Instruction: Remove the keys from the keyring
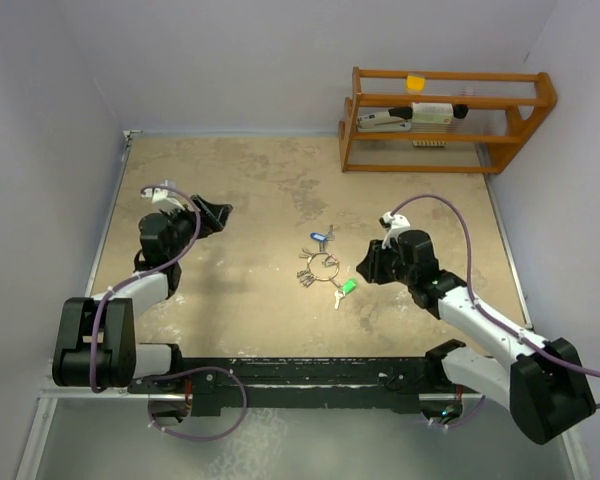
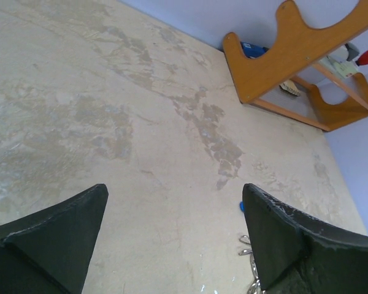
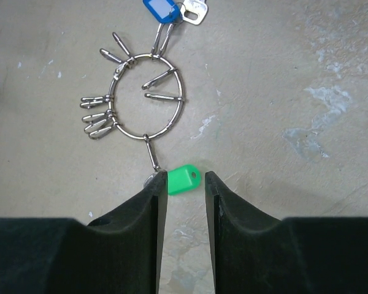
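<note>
The keyring (image 3: 145, 135), a thin silver wire ring, lies flat on the tabletop in the middle (image 1: 320, 266). Several empty metal clips (image 3: 97, 121) fan out from it, and a blue-headed key (image 3: 160, 9) lies on its far side. The green-headed key (image 3: 183, 179) hangs off the ring by a small clip. My right gripper (image 3: 185, 174) is low over the table with its jaws narrowed near the green head. Neither finger touches it. My left gripper (image 1: 218, 213) is wide open, left of the ring, holding nothing (image 2: 173, 190).
A wooden rack (image 1: 445, 120) with a few items on its shelves stands at the back right against the wall, and is also seen in the left wrist view (image 2: 294, 55). Walls close in the table on the left, back and right.
</note>
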Controlling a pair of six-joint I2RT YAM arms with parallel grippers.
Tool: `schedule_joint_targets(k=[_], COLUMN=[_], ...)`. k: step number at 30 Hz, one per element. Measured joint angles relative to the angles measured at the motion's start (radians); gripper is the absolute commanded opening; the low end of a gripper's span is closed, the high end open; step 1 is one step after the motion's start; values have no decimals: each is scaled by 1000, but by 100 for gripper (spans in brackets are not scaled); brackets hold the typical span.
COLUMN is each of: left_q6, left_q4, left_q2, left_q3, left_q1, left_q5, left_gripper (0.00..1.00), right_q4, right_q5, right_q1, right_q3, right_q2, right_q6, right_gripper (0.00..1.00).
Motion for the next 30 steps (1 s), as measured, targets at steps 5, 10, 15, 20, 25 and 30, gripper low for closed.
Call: schedule_joint_targets(k=[5, 10, 15, 20, 25, 30], left_q6=[-8, -29, -47, -52, -53, -53], left_q4=[33, 97, 133, 142, 150, 156], left_q2=[2, 25, 51, 69, 75, 75], left_q3=[0, -15, -17, -17, -17, -17], left_q1=[-32, -43, -44, -49, -57, -61], left_q5=[29, 74, 100, 113, 122, 122], left_gripper=[32, 27, 21, 22, 26, 29], right_q4=[20, 47, 78, 103, 114, 133], right_q5=[-8, -29, -44, -48, -49, -60], right_q1=[1, 4, 5, 7, 11, 12], right_q3=[-5, -7, -27, -34, -39, -47], right_q2=[29, 110, 127, 158, 174, 199], right_q6=[0, 12, 29, 44, 50, 62], right_gripper=[33, 33, 32, 31, 31, 31])
